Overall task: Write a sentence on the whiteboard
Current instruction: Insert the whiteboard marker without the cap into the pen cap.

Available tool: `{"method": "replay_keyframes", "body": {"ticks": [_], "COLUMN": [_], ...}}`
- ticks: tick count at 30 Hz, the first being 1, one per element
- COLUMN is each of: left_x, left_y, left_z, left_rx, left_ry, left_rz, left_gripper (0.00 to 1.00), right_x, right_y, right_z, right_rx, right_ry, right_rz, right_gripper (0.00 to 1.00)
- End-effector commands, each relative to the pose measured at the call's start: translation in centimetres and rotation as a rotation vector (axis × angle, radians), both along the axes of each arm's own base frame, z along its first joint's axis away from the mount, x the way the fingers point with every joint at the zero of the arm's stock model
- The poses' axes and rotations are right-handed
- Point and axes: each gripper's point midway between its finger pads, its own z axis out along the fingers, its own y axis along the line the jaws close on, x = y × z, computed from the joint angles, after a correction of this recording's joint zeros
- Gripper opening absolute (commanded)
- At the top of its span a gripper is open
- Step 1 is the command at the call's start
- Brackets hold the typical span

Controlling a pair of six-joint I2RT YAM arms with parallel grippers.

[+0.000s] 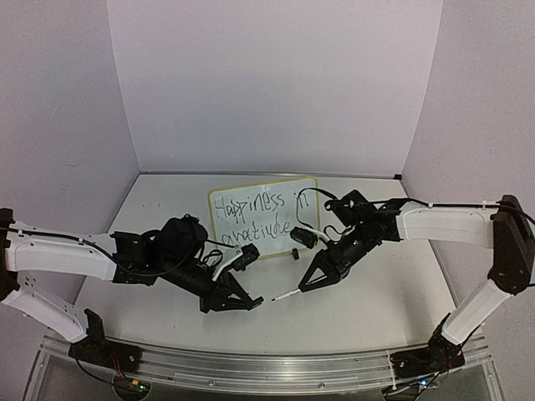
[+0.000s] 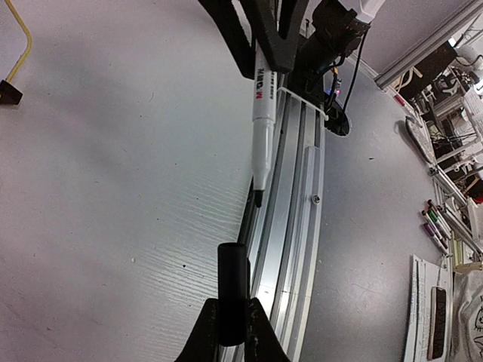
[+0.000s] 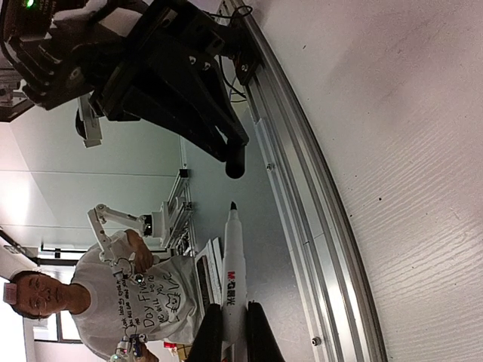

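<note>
The white counter [image 1: 376, 313] carries the whiteboard [image 1: 267, 189] at its back centre, near the rear wall. The sentence [image 1: 251, 209] is on the board in two lines of thin black handwriting. Nearer the front edge, the right fingers [image 3: 209, 335] are clamped on the body of an uncapped white marker [image 3: 232, 264]. The left fingers [image 2: 200, 335] are clamped on its black cap [image 2: 232, 286]. The marker's tip points at the cap's open end, a little apart from it, above the counter.
</note>
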Motion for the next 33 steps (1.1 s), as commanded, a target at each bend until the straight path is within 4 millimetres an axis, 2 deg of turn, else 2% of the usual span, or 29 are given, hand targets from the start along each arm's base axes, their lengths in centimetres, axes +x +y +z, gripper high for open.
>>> {"method": "replay_keyframes", "body": {"ticks": [1,33], "left_x": [-0.6,-0.6], "left_y": [-1.3,-2.4], "left_z": [1.9,2.0], "left_rx": [-0.053,-0.048], "left_ry": [-0.004,-0.008], "left_rz": [-0.060,-0.084], "left_gripper": [0.00,0.00], "right_x": [0.5,-0.4], "right_y": [0.7,1.1], "right_z": [0.8,0.2], "right_rx": [0.031,0.037], "right_ry": [-0.029,0.002], "right_rz": [0.020,0.063], "right_gripper": [0.00,0.00]}}
